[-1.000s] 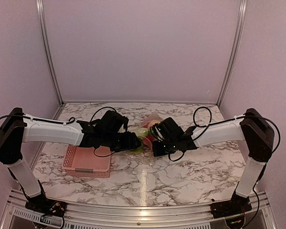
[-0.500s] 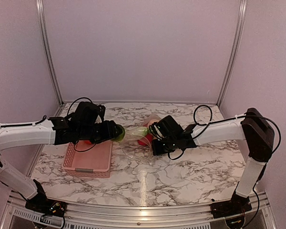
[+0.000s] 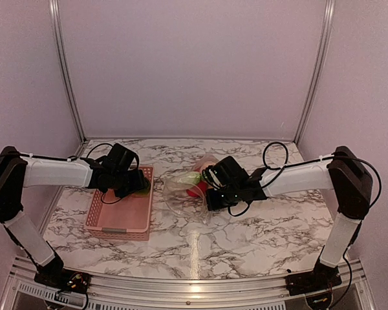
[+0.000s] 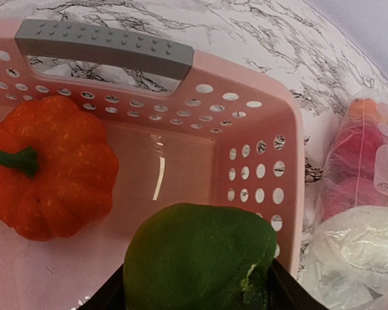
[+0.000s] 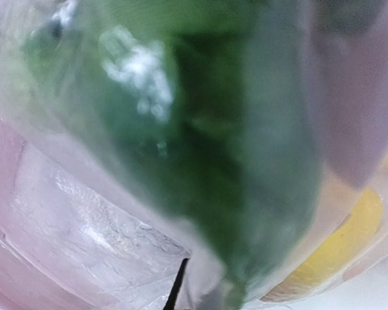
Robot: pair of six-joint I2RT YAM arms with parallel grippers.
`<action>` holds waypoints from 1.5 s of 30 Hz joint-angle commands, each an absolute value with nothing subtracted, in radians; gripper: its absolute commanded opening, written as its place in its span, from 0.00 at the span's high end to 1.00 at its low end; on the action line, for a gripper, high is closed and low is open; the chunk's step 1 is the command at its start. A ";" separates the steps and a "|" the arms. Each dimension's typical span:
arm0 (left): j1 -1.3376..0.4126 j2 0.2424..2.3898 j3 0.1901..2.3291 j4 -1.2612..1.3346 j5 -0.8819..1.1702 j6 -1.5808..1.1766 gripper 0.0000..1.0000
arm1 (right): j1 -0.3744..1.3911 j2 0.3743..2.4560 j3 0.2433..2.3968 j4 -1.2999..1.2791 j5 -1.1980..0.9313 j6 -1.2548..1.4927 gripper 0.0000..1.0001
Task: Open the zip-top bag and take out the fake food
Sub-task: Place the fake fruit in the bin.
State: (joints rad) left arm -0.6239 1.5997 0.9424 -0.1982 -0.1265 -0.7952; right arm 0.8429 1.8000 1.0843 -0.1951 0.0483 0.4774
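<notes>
- The pink basket (image 3: 116, 219) sits on the left side of the marble table (image 3: 258, 239). Its grey handle (image 4: 103, 48) is at the near end.
- An orange pumpkin (image 4: 48, 174) lies inside the basket, on its floor.
- The left gripper (image 3: 138, 184) hangs over the far right part of the basket. Its two fingers (image 4: 279, 298) are closed on a green pepper (image 4: 200, 255), one on each side. The pepper is up above the basket floor, near the right wall.
- Just beside the basket, to the right, the zip-top bag (image 3: 180, 197) lies crumpled on the table. It is apart from the left gripper.
- The right gripper (image 3: 211, 189) is at the right side of the bag, right up against the plastic. Its fingers are pinched shut, and its wrist view is one close blur.
- Through the plastic, that view shows a green piece (image 5: 246, 148) and a yellow piece (image 5: 349, 239).
- Red food (image 3: 195, 189) shows inside the bag, just left of the right gripper. More pink and red pieces (image 4: 362, 155) sit toward the bag's far end.
</notes>
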 commanded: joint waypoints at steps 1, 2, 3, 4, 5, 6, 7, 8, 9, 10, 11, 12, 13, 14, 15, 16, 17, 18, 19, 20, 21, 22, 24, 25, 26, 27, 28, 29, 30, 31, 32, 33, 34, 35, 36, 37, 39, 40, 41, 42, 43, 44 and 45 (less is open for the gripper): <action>-0.607 1.669 0.994 -0.163 -0.139 -0.770 0.54 | 0.835 1.762 1.114 -0.222 0.040 0.464 1.00; -0.603 1.680 1.001 -0.162 -0.143 -0.767 0.54 | 0.835 1.760 1.112 -0.222 0.039 0.464 1.00; -0.600 1.691 1.008 -0.162 -0.148 -0.764 0.54 | 0.835 1.760 1.112 -0.220 0.038 0.464 1.00; -0.596 1.702 1.014 -0.163 -0.151 -0.759 0.54 | 0.835 1.758 1.112 -0.220 0.037 0.464 1.00; -0.592 1.714 1.021 -0.164 -0.153 -0.756 0.54 | 0.835 1.759 1.111 -0.221 0.038 0.464 1.00; -0.588 1.725 1.026 -0.164 -0.153 -0.751 0.54 | 0.835 1.758 1.111 -0.220 0.037 0.466 1.00; -0.586 1.735 1.035 -0.164 -0.153 -0.748 0.54 | 0.835 1.759 1.111 -0.220 0.037 0.466 1.00; -0.582 1.745 1.040 -0.163 -0.155 -0.744 0.54 | 0.835 1.758 1.111 -0.220 0.035 0.466 1.00; -0.580 1.756 1.046 -0.163 -0.155 -0.742 0.54 | 0.835 1.757 1.111 -0.220 0.036 0.466 1.00; -0.578 1.767 1.053 -0.164 -0.158 -0.739 0.54 | 0.835 1.756 1.109 -0.218 0.036 0.466 1.00; -0.576 1.777 1.059 -0.170 -0.161 -0.735 0.54 | 0.835 1.756 1.109 -0.219 0.035 0.466 1.00; -0.573 1.786 1.065 -0.173 -0.165 -0.733 0.54 | 0.835 1.755 1.110 -0.220 0.035 0.466 1.00; -0.569 1.791 1.068 -0.173 -0.170 -0.732 0.54 | 0.835 1.756 1.111 -0.221 0.034 0.466 1.00; -0.566 1.795 1.070 -0.174 -0.175 -0.732 0.54 | 0.834 1.756 1.111 -0.221 0.033 0.466 1.00; -0.561 1.799 1.071 -0.177 -0.179 -0.729 0.54 | 0.835 1.756 1.112 -0.221 0.032 0.465 1.00; -0.556 1.803 1.072 -0.181 -0.184 -0.729 0.54 | 0.835 1.755 1.111 -0.222 0.031 0.466 1.00; -0.551 1.805 1.072 -0.184 -0.188 -0.728 0.54 | 0.835 1.754 1.111 -0.222 0.032 0.466 1.00; -0.546 1.806 1.072 -0.188 -0.194 -0.726 0.54 | 0.835 1.754 1.111 -0.222 0.031 0.466 1.00; -0.539 1.806 1.071 -0.190 -0.200 -0.725 0.54 | 0.834 1.753 1.111 -0.222 0.032 0.466 1.00; -0.533 1.805 1.069 -0.191 -0.203 -0.723 0.54 | 0.835 1.752 1.109 -0.222 0.031 0.466 1.00; -0.525 1.806 1.066 -0.192 -0.205 -0.722 0.54 | 0.835 1.752 1.109 -0.222 0.032 0.466 1.00; -0.519 1.807 1.067 -0.194 -0.204 -0.720 0.54 | 0.835 1.752 1.109 -0.222 0.032 0.466 1.00; -0.512 1.808 1.070 -0.193 -0.201 -0.715 0.53 | 0.836 1.752 1.109 -0.222 0.031 0.466 1.00; -0.511 1.809 1.072 -0.195 -0.200 -0.710 0.53 | 0.836 1.752 1.109 -0.222 0.030 0.466 1.00; -0.512 1.811 1.075 -0.195 -0.196 -0.707 0.53 | 0.836 1.752 1.109 -0.222 0.031 0.466 1.00; -0.511 1.810 1.077 -0.194 -0.189 -0.704 0.52 | 0.836 1.752 1.110 -0.224 0.031 0.464 1.00; -0.511 1.809 1.078 -0.193 -0.184 -0.703 0.51 | 0.836 1.752 1.111 -0.223 0.028 0.464 1.00; -0.512 1.808 1.078 -0.194 -0.182 -0.700 0.48 | 0.838 1.751 1.111 -0.223 0.029 0.464 1.00; -0.511 1.805 1.078 -0.194 -0.180 -0.697 0.46 | 0.838 1.752 1.111 -0.225 0.029 0.462 1.00; -0.511 1.800 1.078 -0.193 -0.180 -0.696 0.44 | 0.839 1.750 1.112 -0.226 0.028 0.462 0.99; -0.511 1.794 1.078 -0.194 -0.179 -0.693 0.42 | 0.841 1.750 1.112 -0.226 0.028 0.462 0.98; -0.513 1.788 1.078 -0.196 -0.176 -0.691 0.39 | 0.842 1.751 1.113 -0.227 0.029 0.462 0.97; -0.512 1.783 1.077 -0.196 -0.173 -0.689 0.37 | 0.843 1.751 1.114 -0.228 0.029 0.463 0.96; -0.512 1.777 1.077 -0.197 -0.171 -0.687 0.34 | 0.845 1.749 1.114 -0.229 0.030 0.463 0.96; -0.512 1.770 1.077 -0.200 -0.170 -0.686 0.32 | 0.846 1.746 1.113 -0.229 0.030 0.463 0.95; -0.514 1.764 1.076 -0.203 -0.170 -0.685 0.29 | 0.848 1.745 1.112 -0.229 0.032 0.463 0.95; -0.515 1.748 1.072 -0.206 -0.171 -0.684 0.25 | 0.850 1.742 1.112 -0.231 0.031 0.463 0.92; -0.514 1.740 1.071 -0.208 -0.172 -0.684 0.23 | 0.851 1.739 1.113 -0.232 0.032 0.463 0.91; -0.514 1.732 1.071 -0.211 -0.173 -0.681 0.20 | 0.853 1.737 1.114 -0.235 0.033 0.463 0.90; -0.516 1.724 1.071 -0.214 -0.175 -0.681 0.19 | 0.853 1.735 1.116 -0.237 0.032 0.462 0.90; -0.517 1.714 1.070 -0.215 -0.176 -0.681 0.17 | 0.856 1.734 1.117 -0.240 0.035 0.462 0.89; -0.516 1.706 1.070 -0.219 -0.178 -0.679 0.15 | 0.858 1.732 1.118 -0.242 0.036 0.461 0.88; -0.517 1.698 1.071 -0.221 -0.179 -0.677 0.14 | 0.858 1.729 1.120 -0.244 0.038 0.461 0.87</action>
